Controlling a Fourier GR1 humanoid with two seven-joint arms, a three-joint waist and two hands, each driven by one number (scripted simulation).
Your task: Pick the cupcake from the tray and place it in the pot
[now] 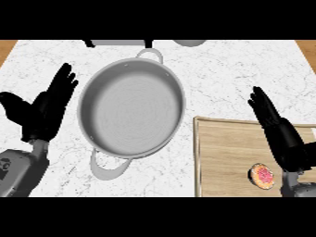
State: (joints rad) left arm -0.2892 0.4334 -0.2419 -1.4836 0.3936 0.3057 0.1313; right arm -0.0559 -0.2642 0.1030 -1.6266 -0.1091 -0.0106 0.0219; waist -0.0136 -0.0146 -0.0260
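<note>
Both forearms enter from below: the left robot hand (pixel 41 109) rests spread open beside the pot (pixel 131 109), and the right robot hand (pixel 283 134) hovers, fingers straight, over the wooden tray (pixel 222 157). On that tray, just beside the right wrist, lies the cupcake (pixel 262 176); the pot stands on the marble surface (pixel 242 78).

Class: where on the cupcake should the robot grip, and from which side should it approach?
Grip the cupcake round its sides, from above. It sits upright on the tray, top showing. The open right hand is closest, just beside it.
</note>
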